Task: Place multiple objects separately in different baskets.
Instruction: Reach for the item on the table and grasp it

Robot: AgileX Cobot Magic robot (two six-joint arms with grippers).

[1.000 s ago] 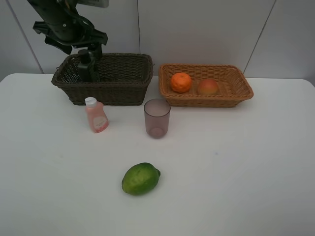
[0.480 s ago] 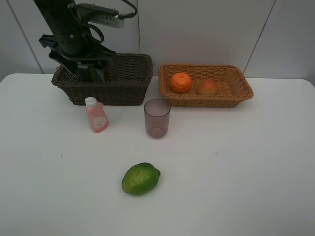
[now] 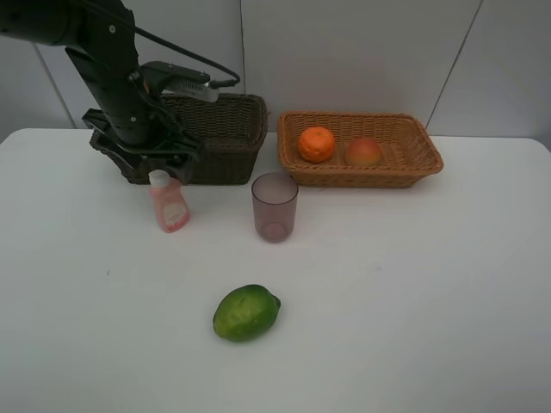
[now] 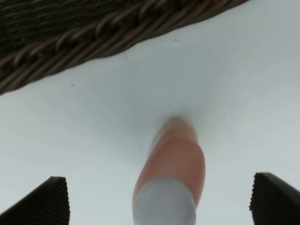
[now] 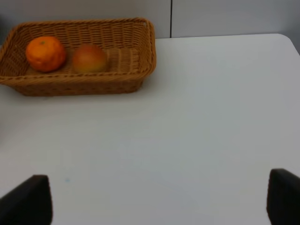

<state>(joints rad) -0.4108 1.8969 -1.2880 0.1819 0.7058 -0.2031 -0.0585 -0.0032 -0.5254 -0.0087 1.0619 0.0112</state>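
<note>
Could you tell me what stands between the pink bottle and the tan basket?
The translucent purplish cup stands there, upright and nearer the basket, as the exterior high view shows.

Lighting is bright, flat and diffuse, from overhead, with no hard glare. The white bench (image 3: pixel 413 284) runs close to clipping. Only faint soft shadows under the green fruit (image 3: pixel 246 312) and at the cup (image 3: pixel 275 206) base. The dark brown basket (image 3: pixel 225 129) reads low-detail. Exterior high view is sharp, no obvious edge distortion. Left wrist view: the pink bottle (image 4: pixel 171 180) is too close and heavily out of focus, basket weave also soft. Right wrist view is slightly soft, tan basket (image 5: pixel 93 84) legible.
</note>
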